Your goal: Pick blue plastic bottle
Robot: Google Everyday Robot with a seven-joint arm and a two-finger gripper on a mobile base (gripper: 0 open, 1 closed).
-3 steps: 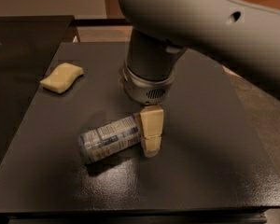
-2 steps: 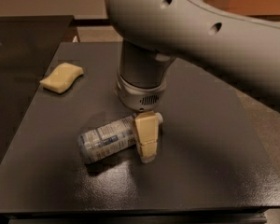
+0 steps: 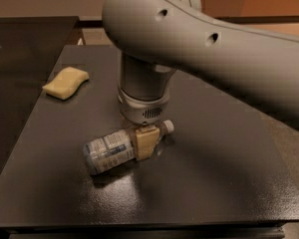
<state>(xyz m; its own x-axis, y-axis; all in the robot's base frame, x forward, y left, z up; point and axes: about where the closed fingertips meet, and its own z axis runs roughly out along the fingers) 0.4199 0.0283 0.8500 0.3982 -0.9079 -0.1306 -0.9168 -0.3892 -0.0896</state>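
Note:
The blue plastic bottle (image 3: pixel 109 151) lies on its side on the dark table (image 3: pixel 214 183), its pale blue-and-white label to the left and its white cap (image 3: pixel 168 127) to the right. My gripper (image 3: pixel 146 142) points straight down from the grey arm and is down at the bottle, by the shoulder just left of the cap. It covers that part of the bottle. The bottle rests on the table.
A yellow sponge (image 3: pixel 66 82) lies at the table's back left. A second dark surface (image 3: pixel 20 59) adjoins on the left. The big grey arm (image 3: pixel 199 39) spans the upper right of the view.
My gripper has moved left from beside the bottle's cap end to over the bottle near its neck. The bottle and the sponge have not moved.

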